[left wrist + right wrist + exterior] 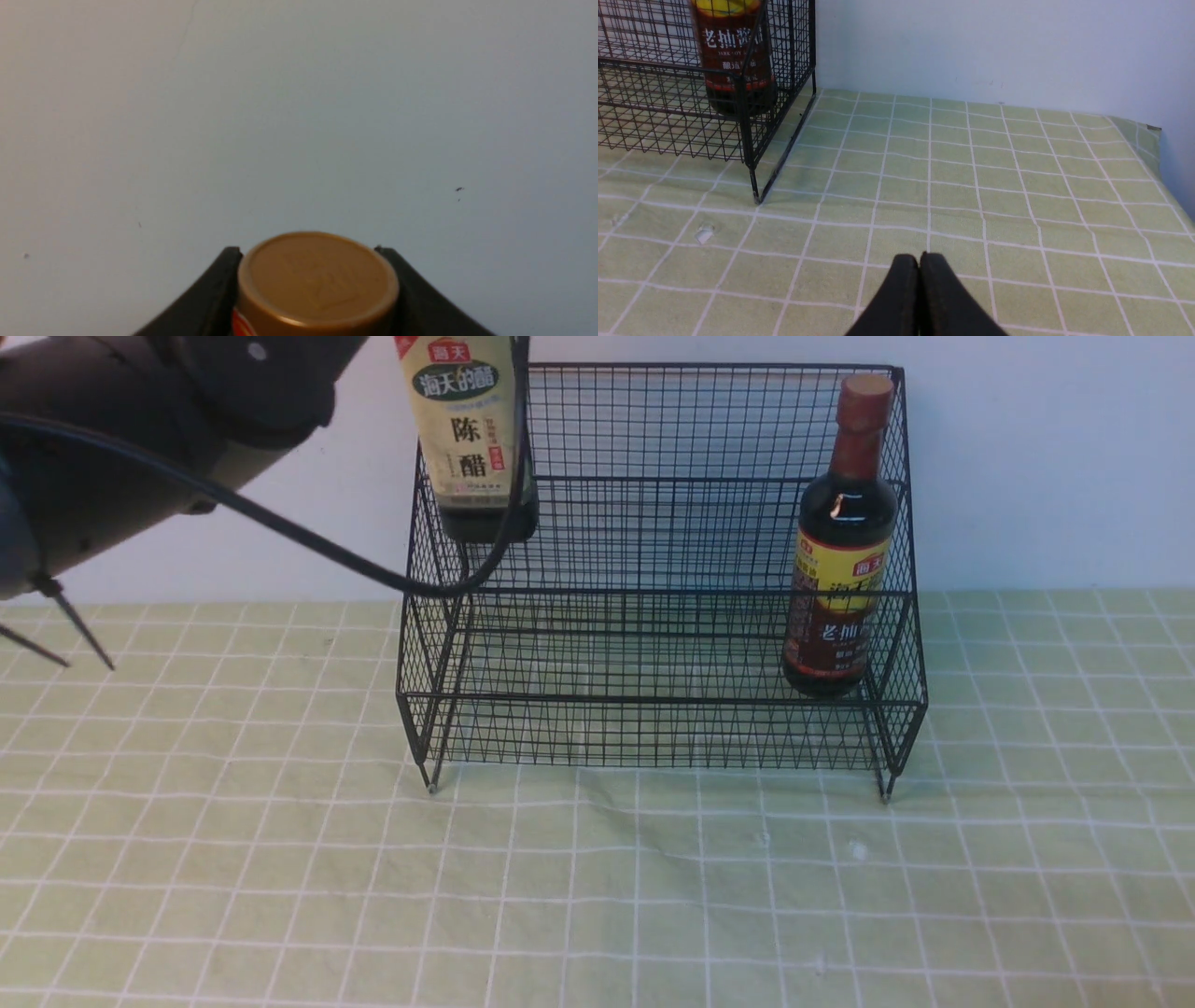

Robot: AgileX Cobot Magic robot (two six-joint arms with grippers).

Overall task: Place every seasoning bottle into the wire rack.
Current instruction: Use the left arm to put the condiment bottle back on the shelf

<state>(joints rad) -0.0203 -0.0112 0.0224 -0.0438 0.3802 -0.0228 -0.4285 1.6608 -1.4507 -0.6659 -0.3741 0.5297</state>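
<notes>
The squarish seasoning bottle (pixel 471 439) with the beige label hangs at the left end of the black wire rack (pixel 653 728), its base above the rack's front rail; whether it touches the mesh I cannot tell. In the left wrist view my left gripper (pixel 308 252) is shut on its gold cap (pixel 317 280), one finger on each side. The round bottle with the red-brown cap (pixel 845 551) stands upright in the rack at the right end; its lower part (pixel 733 60) shows in the right wrist view. My right gripper (pixel 919 255) is shut on nothing, low over the cloth to the right of the rack (pixel 654 116).
My left arm (pixel 112 439) fills the upper left of the front view, and its black cable (pixel 308 546) loops across the rack's left side. A green checked cloth (pixel 597 896) covers the table. A pale wall stands right behind the rack. The table's right edge (pixel 1153 135) is near.
</notes>
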